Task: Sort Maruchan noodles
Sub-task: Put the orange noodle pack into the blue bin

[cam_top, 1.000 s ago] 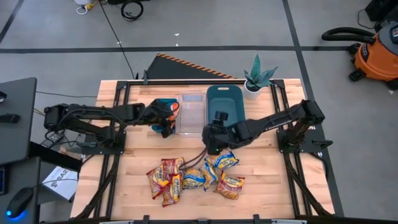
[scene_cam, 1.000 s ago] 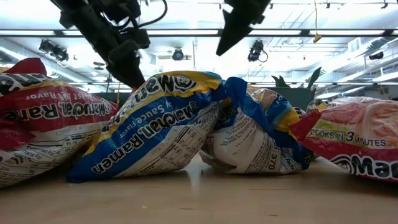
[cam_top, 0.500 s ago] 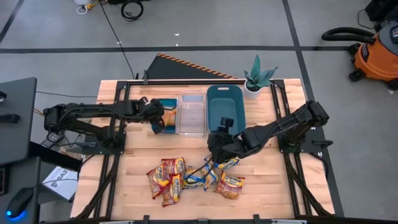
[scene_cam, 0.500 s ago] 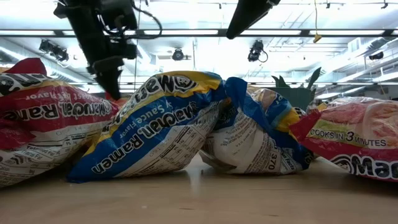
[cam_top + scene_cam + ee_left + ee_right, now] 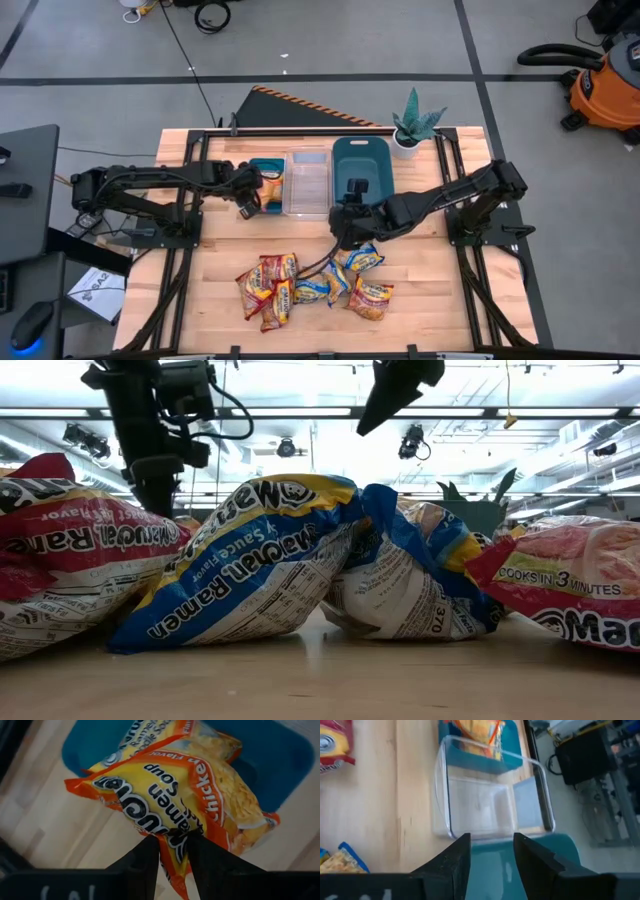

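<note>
Several Maruchan packets lie in a loose pile (image 5: 315, 280) on the near half of the table: dark red ones (image 5: 262, 282) and blue ones (image 5: 312, 288). In the low view a blue packet (image 5: 250, 580) leans on its neighbours. My left gripper (image 5: 247, 205) is beside the small teal bin (image 5: 262, 164), shut on an orange chicken-flavour packet (image 5: 175, 790). A second orange packet (image 5: 150, 740) lies under it in the bin. My right gripper (image 5: 344, 216) hangs open above the pile's far edge (image 5: 490, 842), holding nothing. My left gripper pinches the orange packet by its crimped edge (image 5: 172, 842) between the two fingers (image 5: 145, 860). The packet spreads away from the fingers over the small teal bin (image 5: 280, 760), tilted, its far part on the packet lying in the bin.
A clear bin (image 5: 308, 182) stands between the small teal bin and a larger dark teal bin (image 5: 360, 165) on the table's far half. A potted plant (image 5: 414, 122) stands at the far right corner. Bare wood lies left and right of the pile.
My left gripper has moved a little left at the small teal bin. My right gripper dipped toward the pile, then came back up toward the bins, still open.
</note>
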You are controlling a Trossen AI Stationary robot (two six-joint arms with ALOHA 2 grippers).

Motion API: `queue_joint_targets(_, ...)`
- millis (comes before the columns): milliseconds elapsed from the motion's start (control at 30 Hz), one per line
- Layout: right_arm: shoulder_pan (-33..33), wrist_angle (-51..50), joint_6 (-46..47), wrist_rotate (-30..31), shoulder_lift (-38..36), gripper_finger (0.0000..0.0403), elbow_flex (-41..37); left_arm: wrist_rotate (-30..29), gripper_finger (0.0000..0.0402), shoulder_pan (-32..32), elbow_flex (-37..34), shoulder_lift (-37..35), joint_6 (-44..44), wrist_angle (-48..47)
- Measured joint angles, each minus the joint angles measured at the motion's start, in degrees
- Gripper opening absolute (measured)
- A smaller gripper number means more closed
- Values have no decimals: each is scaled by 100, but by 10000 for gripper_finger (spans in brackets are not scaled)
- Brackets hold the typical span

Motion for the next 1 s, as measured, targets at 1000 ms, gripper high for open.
queue_joint_targets(1000, -248, 642, -119, -856, -30, 144, 2, 690, 107, 282, -835, 2, 451, 1592)
